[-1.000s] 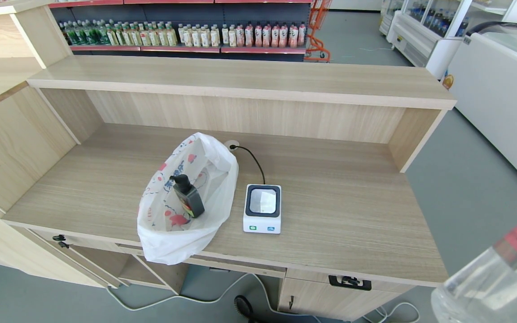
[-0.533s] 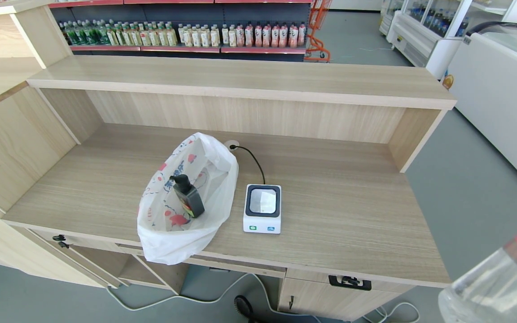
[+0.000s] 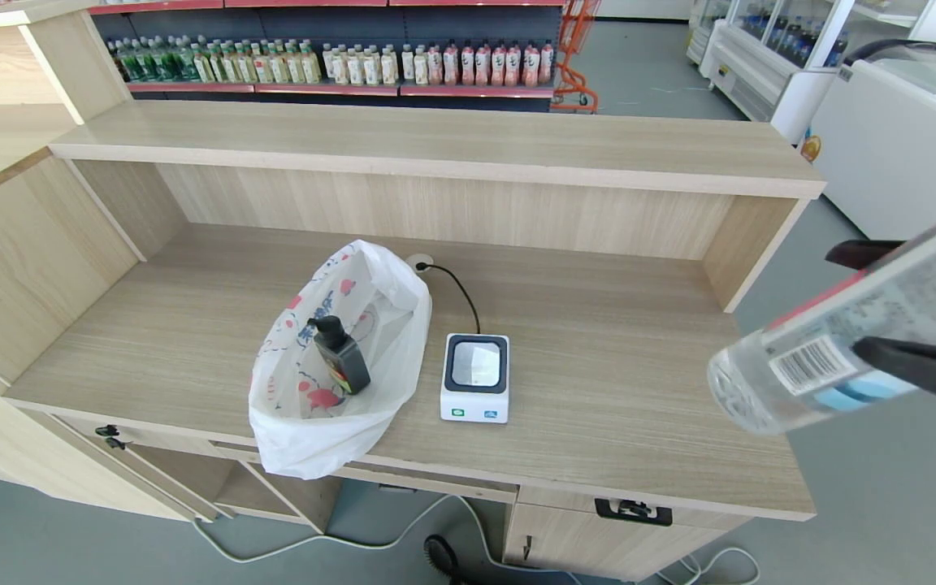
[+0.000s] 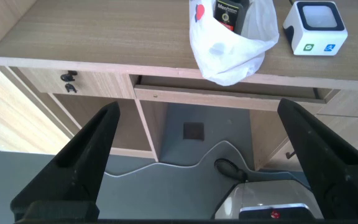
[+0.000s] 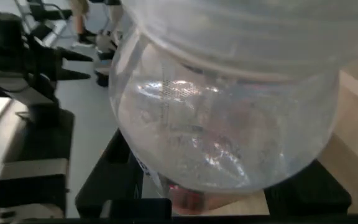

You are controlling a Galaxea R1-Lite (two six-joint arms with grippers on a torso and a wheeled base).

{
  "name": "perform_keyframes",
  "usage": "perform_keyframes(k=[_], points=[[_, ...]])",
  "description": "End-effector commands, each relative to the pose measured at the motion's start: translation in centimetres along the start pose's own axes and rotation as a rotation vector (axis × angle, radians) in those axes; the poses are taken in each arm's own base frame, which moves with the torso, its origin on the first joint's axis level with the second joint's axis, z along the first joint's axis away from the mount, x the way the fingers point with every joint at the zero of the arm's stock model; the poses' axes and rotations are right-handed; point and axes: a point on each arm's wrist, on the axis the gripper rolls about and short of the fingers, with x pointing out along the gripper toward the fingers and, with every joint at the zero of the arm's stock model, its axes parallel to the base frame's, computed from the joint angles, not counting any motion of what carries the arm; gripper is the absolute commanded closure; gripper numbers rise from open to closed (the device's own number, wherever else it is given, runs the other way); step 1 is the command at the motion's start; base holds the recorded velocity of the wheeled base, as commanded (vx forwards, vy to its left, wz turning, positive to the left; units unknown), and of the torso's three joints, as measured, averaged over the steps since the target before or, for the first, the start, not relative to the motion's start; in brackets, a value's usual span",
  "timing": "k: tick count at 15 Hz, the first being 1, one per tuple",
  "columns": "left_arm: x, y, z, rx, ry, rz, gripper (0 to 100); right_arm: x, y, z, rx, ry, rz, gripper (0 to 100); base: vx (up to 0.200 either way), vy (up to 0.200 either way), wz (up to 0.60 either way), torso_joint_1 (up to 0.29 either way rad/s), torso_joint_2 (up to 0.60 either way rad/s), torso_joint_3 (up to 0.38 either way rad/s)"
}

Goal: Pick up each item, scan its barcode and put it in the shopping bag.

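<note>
Our right gripper (image 3: pixel 843 299) pinches the clear bottle (image 3: pixel 793 370) across its labelled middle, tilted in the air beyond the surface's (image 3: pixel 598 390) right edge. We judge it smooth, slippery and probably liquid-heavy, so this firm mid-body hold suits it.

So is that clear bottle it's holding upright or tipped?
Tipped. The clear bottle lies slanted in the right gripper, base pointing toward the counter.

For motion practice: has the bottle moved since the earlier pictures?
Yes. The bottle shifted from near the counter's front right corner and now overlaps its right edge.
</note>
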Motion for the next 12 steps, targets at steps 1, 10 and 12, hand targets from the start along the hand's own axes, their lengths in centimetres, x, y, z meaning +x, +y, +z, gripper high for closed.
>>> perform_keyframes(k=[1, 10, 12], points=[[0.0, 0.0, 0.0, -0.001, 0.0, 0.0, 0, -2.8, -2.7, -8.9, -0.064, 0.342, -0.224, 100, 0.0, 0.0, 0.0, 0.0, 0.0, 0.0], [0.0, 0.0, 0.0, 0.001, 0.0, 0.0, 0, -4.5, -1.6, -10.4, -0.241, 0.627, -0.276, 100, 0.0, 0.0, 0.0, 0.0, 0.0, 0.0], [0.0, 0.0, 0.0, 0.001, 0.0, 0.0, 0, -4.2, -1.7, -10.1, -0.251, 0.573, -0.242, 100, 0.0, 0.0, 0.0, 0.0, 0.0, 0.0]])
